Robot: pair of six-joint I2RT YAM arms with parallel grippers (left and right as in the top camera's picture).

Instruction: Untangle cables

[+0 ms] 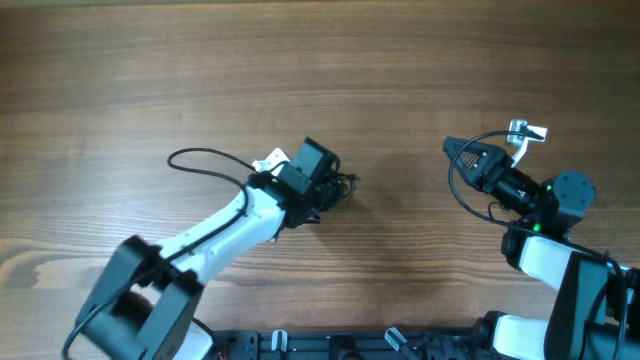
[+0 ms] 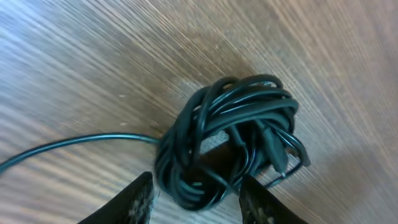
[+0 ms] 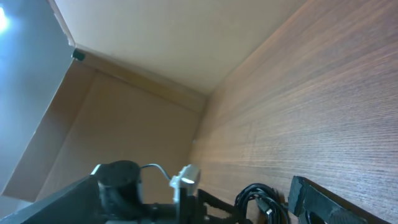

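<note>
readable text: none that I can find in any of the three views.
cables (image 2: pixel 230 124): black sheath and plugs, no print I can make out from the left wrist view.
table (image 1: pixel 200 60): bare wood grain, nothing written on it.
left arm shell (image 1: pixel 225 230): plain white, no lettering legible from overhead.
small white piece (image 1: pixel 527 131): at the far right, too small for me to tell whether it bears any mark.
</note>
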